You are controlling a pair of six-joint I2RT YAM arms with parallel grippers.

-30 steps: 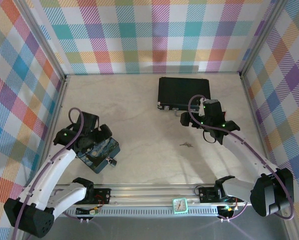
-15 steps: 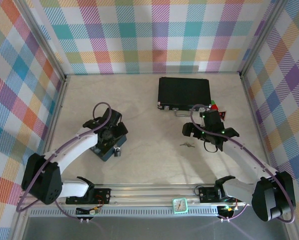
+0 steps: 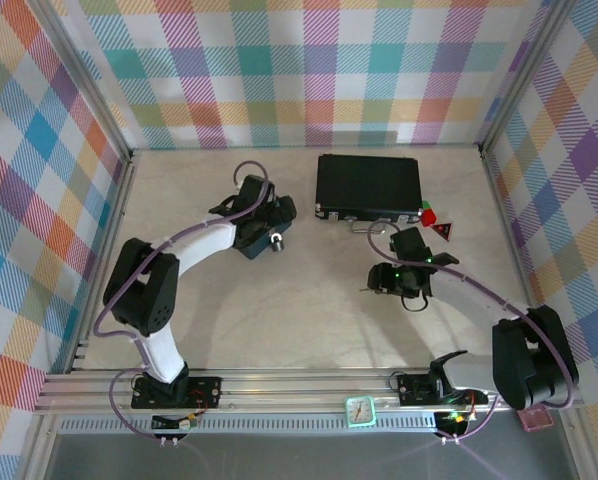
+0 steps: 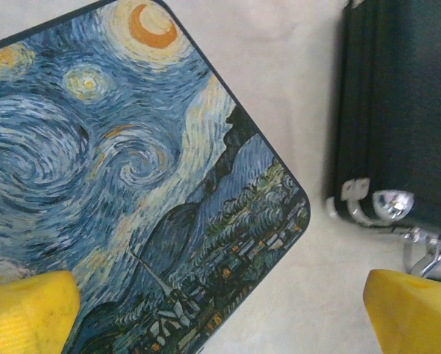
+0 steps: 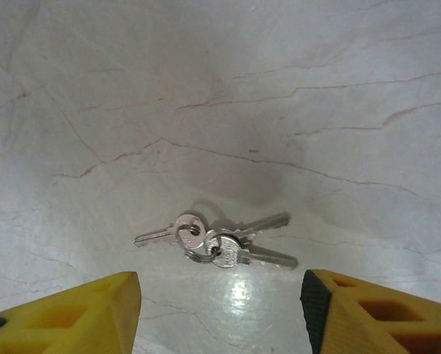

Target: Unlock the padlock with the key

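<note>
The key (image 5: 213,243) is one of a small silver bunch on a ring, lying flat on the pale table; in the top view the key (image 3: 365,290) is a faint sliver. My right gripper (image 5: 219,286) hovers low over it, open, a yellow finger on each side and nothing between them. My right gripper (image 3: 381,283) is right of table centre. The padlock (image 3: 275,240) is a small silvery spot at the edge of the blue starry-night tin (image 4: 132,169). My left gripper (image 4: 220,295) is wide open above the tin's corner; its left fingertip (image 4: 29,310) overlaps the tin.
A black case (image 3: 369,185) with silver latches lies at the back, close to the right of the tin; the black case (image 4: 405,110) is a finger-width from it. Small red and green pieces (image 3: 434,218) sit by the case's right end. Plaid walls surround the table.
My left arm swung forward and right, and the tin with the padlock travelled with it from the near left to beside the black case. My right gripper came down over the key and narrowed.
</note>
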